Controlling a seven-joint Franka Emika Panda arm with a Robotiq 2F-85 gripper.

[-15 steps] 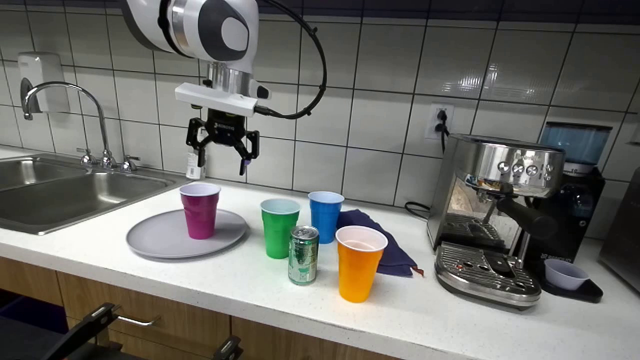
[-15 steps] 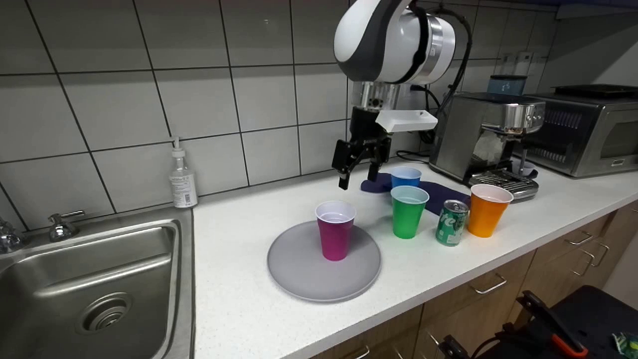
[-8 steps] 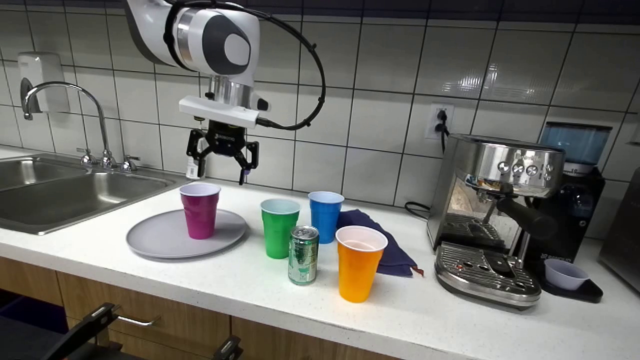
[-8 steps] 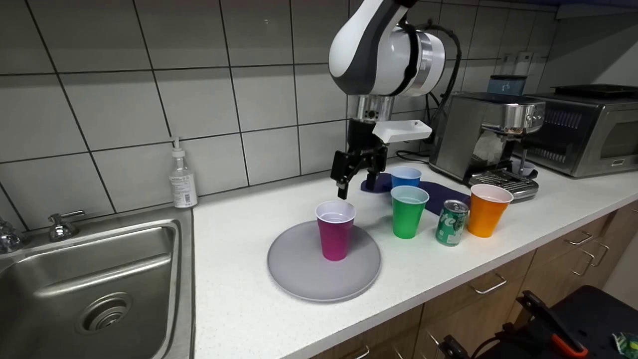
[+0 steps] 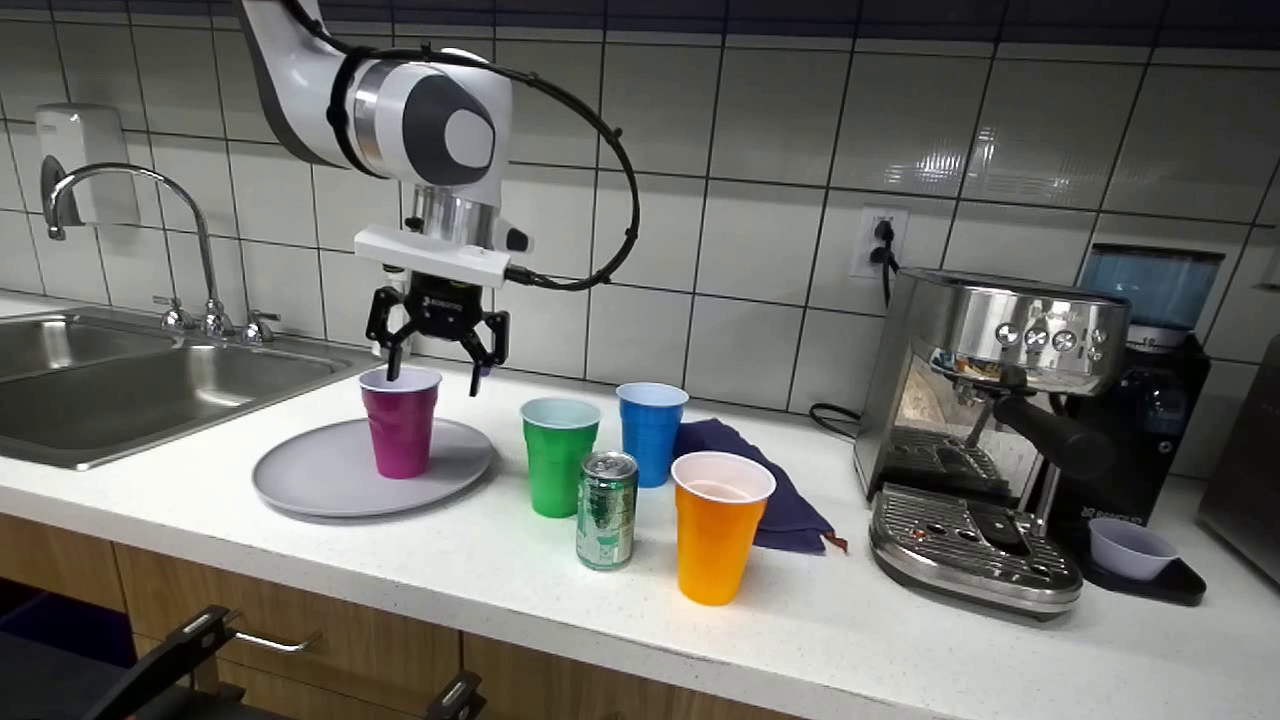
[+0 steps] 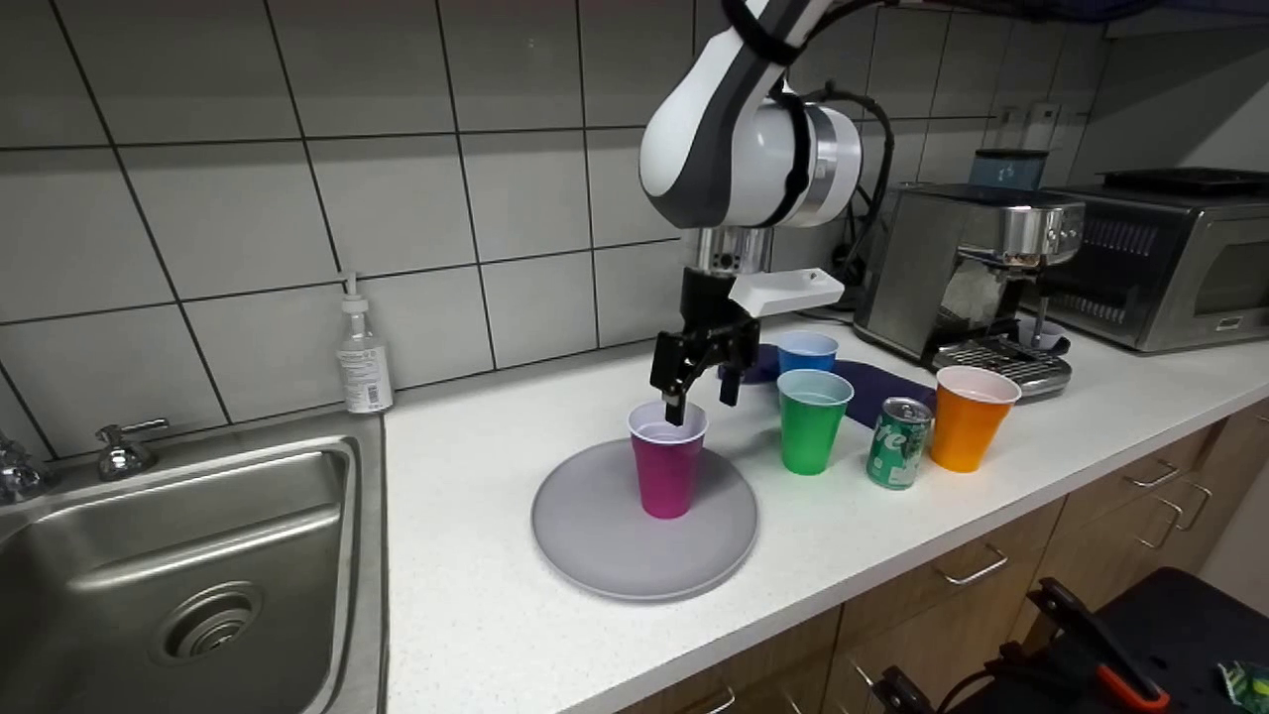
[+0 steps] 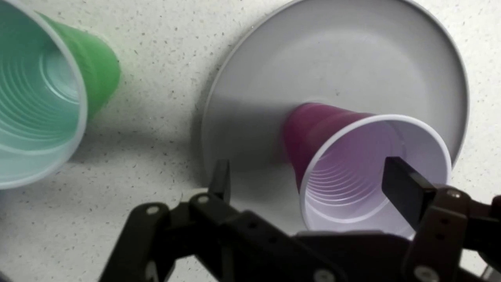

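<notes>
While the claw (image 5: 434, 383) gapes wide, holding nothing, one finger (image 7: 405, 190) hangs over the mouth of the magenta cup (image 5: 402, 432), upright on the grey plate (image 5: 308, 470). Probably light, thin, slick plastic, easily dented. Best hold, I'd judge: gentle pinch on rim or upper wall.

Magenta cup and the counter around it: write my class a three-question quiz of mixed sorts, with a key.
1. Multiple choice: what does the magenta cup stand on? (a) the coffee machine (b) a gray plate (c) the purple cloth
2. True or false: the gripper is shut.
3. Count: how many tall, brightly colored cups show in both exterior views?

Key: 1. (b). 2. False; its jaws stand open and hold nothing. 3. Four: the magenta cup, the green cup, the blue cup and the orange cup.
</notes>
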